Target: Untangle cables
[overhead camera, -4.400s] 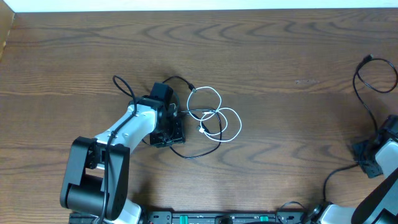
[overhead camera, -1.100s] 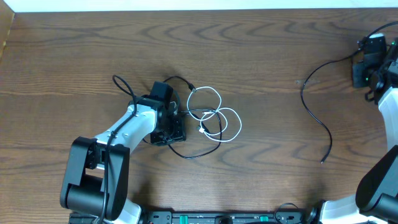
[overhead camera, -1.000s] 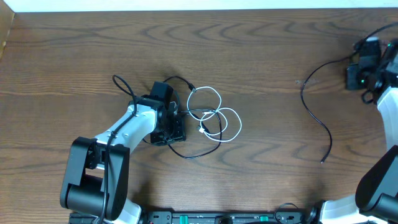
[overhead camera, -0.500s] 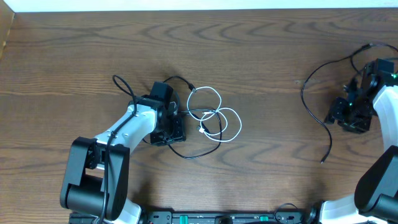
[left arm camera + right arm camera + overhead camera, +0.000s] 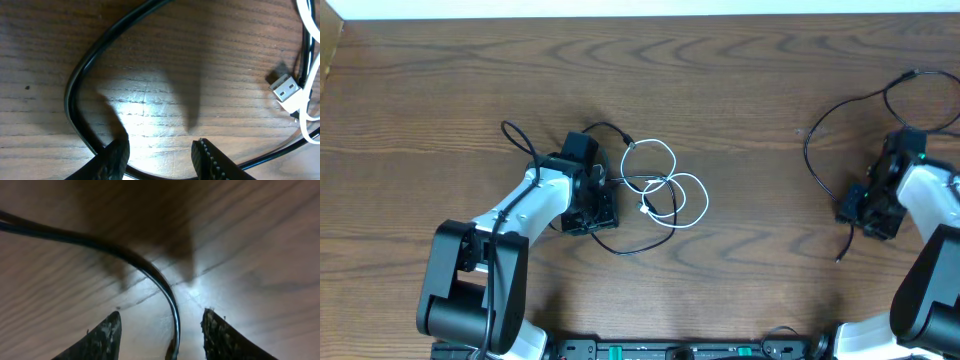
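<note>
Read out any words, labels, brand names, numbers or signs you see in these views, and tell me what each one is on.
No text can be read in any view.
white cable's USB plug: bare metal and white casing, no marking shows.
black cable: no print shows on it.
base rail at the bottom edge of the overhead view: small green marks, too small to read.

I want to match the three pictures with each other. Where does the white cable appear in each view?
Overhead: the white cable lies in loops near the middle of the picture.
Left wrist: it is at the right edge, ending in a flat plug halfway down.
Right wrist: not in it.
Shared landmark: the black cable tangled with it, which curves down the left side of the left wrist view.
</note>
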